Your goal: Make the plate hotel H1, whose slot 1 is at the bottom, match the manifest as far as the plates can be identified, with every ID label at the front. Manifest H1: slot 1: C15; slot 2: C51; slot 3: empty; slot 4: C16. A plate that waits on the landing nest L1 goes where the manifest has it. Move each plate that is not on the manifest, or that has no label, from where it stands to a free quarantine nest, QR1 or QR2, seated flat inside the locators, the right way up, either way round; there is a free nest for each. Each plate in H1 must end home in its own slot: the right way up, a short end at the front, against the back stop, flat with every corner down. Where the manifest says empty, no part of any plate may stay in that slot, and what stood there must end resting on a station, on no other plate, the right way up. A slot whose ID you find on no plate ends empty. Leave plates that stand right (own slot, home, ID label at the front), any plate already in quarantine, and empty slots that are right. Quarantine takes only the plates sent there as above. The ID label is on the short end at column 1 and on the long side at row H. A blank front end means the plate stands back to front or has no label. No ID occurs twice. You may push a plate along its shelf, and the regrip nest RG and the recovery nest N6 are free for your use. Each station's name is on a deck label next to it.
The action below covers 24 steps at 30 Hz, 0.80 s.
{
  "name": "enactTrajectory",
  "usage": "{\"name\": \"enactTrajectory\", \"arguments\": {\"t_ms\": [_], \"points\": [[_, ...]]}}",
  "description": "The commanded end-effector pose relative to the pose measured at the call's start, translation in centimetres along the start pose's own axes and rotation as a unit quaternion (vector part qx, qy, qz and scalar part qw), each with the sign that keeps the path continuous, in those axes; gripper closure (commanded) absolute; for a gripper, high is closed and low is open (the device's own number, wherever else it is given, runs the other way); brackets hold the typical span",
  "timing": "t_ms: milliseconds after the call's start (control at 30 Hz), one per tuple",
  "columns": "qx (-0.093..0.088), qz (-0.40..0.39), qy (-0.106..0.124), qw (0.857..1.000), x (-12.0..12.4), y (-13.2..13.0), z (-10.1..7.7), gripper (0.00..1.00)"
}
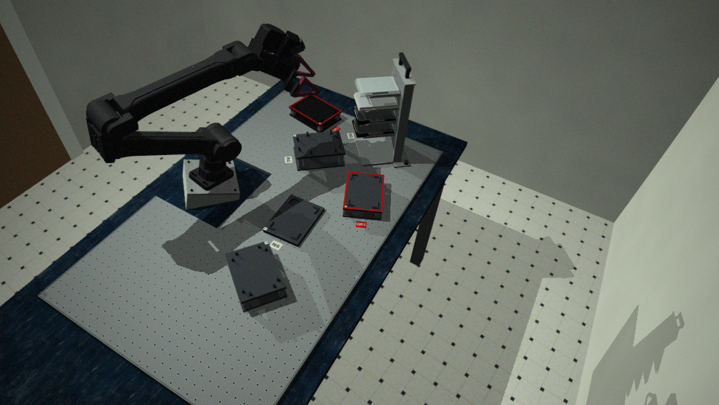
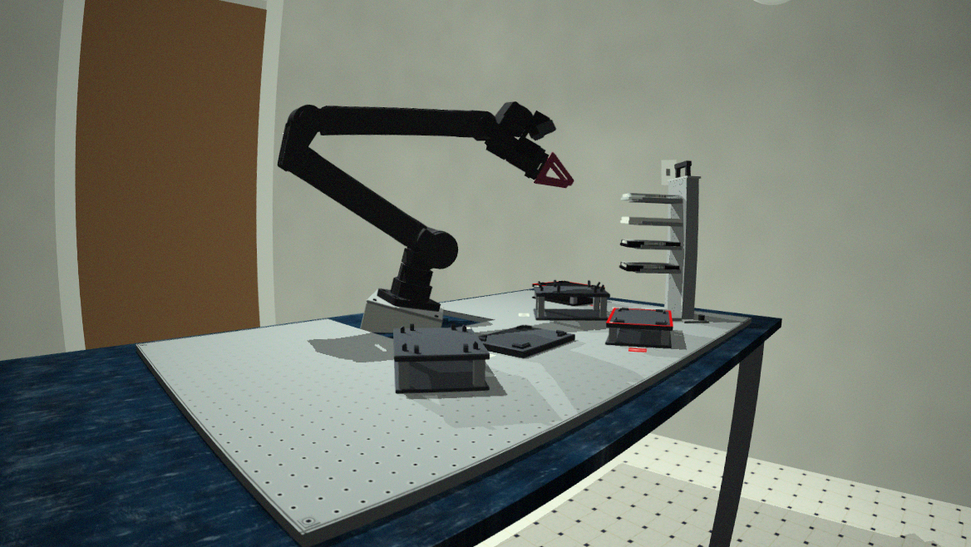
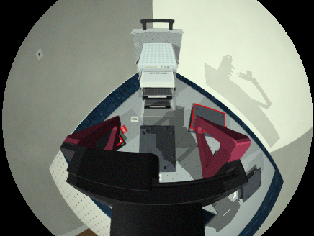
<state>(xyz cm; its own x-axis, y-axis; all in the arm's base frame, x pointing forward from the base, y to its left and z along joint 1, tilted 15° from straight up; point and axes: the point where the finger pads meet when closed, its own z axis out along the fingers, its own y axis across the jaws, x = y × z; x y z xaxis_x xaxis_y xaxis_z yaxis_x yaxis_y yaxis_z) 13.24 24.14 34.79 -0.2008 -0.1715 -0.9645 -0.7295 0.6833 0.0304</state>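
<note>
The plate hotel H1 (image 1: 404,118) (image 2: 689,251) (image 3: 158,34) stands at the far end of the deck. A white plate (image 1: 374,85) (image 2: 651,197) (image 3: 156,57) sits in its top slot. A pale plate (image 1: 373,100) (image 2: 648,220) (image 3: 157,78) sits in slot 3. Black plates sit in slot 2 (image 1: 374,114) (image 2: 648,243) and slot 1 (image 1: 373,128) (image 2: 648,267). I cannot read any ID labels. My gripper (image 1: 303,77) (image 2: 557,174) (image 3: 157,119) is open and empty. It hangs high above the deck, left of the hotel, and faces its front.
Red-edged quarantine nests stand on the deck: one (image 1: 315,110) under the gripper with a black plate, one (image 1: 363,193) (image 2: 638,319) (image 3: 208,116) nearer the table edge, bare. A dark block nest (image 1: 319,148) (image 2: 570,298) stands before the hotel. A flat nest (image 1: 295,218) (image 2: 526,339) and nest N6 (image 1: 256,274) (image 2: 438,357) lie nearer.
</note>
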Motion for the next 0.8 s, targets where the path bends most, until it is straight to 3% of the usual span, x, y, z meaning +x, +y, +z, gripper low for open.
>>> {"name": "enactTrajectory", "arguments": {"t_ms": [0, 267, 333, 367, 400, 767], "points": [[-0.008, 0.020, -0.024, 0.999, -3.9, 0.3, -1.5, 0.00], [-0.008, 0.021, -0.023, 0.999, -5.7, 0.2, -2.6, 0.00], [-0.003, 0.014, -0.020, 1.000, -4.4, 0.0, -2.1, 0.00], [0.001, 0.008, -0.003, 1.000, -2.8, 0.1, -1.4, 0.00], [-0.003, 0.014, -0.020, 1.000, -4.4, 0.0, -2.1, 0.00], [-0.003, 0.014, -0.020, 1.000, -4.4, 0.0, -2.1, 0.00]]}}
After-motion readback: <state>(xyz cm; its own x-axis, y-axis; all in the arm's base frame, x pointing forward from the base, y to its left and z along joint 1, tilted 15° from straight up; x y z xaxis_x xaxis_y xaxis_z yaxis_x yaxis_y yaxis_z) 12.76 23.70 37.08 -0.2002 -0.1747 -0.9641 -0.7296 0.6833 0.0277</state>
